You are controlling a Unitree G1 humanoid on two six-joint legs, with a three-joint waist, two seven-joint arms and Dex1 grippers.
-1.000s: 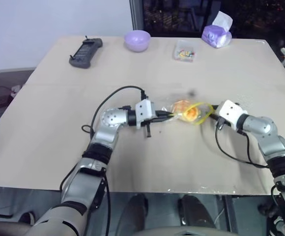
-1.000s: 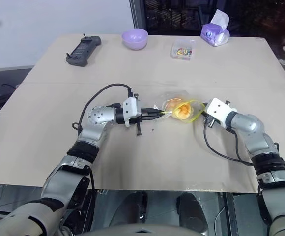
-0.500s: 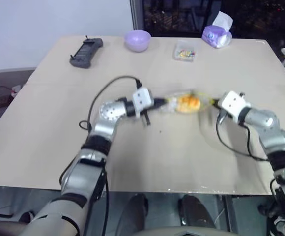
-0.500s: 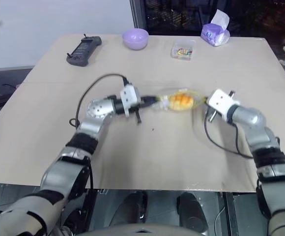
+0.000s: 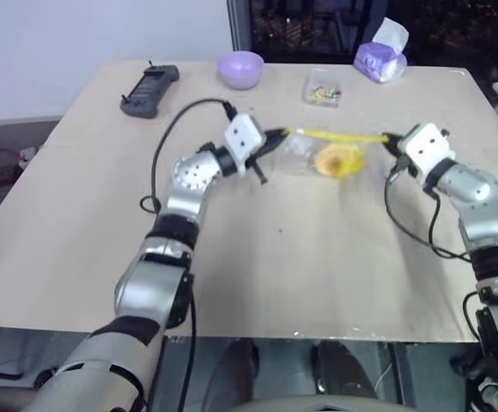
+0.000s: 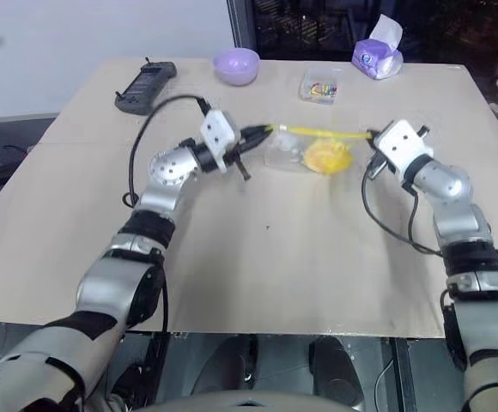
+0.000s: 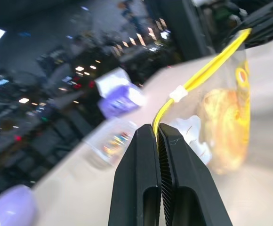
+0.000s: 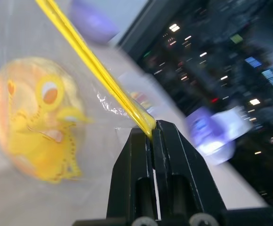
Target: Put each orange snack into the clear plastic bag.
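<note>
Table [image 5: 258, 257]: big beige top, mostly bare in front, small stuff lined up along the far edge.

Bag [image 6: 313, 150]: clear pouch hanging above the table mid-span, strung between both grippers by its yellow zip strip [image 5: 335, 136], strip pulled taut and near level. White slider tab sits on the strip in the left wrist view. Yellow cartoon print on the bag wall, seen in the right wrist view; no readable text.

Snack [image 5: 335, 160]: one orange-yellow bun inside the bag, sagging at the bottom of the pouch below the strip, nearer the right gripper. Blurred, so can't tell whether a second one is in there.

Left gripper [image 7: 156, 129]: fingers pressed together, clamped on the left end of the zip strip.

Right gripper [image 8: 150, 129]: fingers together too, pinching the right end of the strip.

Far edge, left to right:
- black handheld remote [image 5: 149, 90], lying flat; no legible marking
- lilac bowl [image 5: 239, 69], contents can't be seen
- small clear box [image 5: 323, 87] holding colourful bits
- purple tissue pack [image 5: 380, 60], white tissue sticking out the top; label unreadable
</note>
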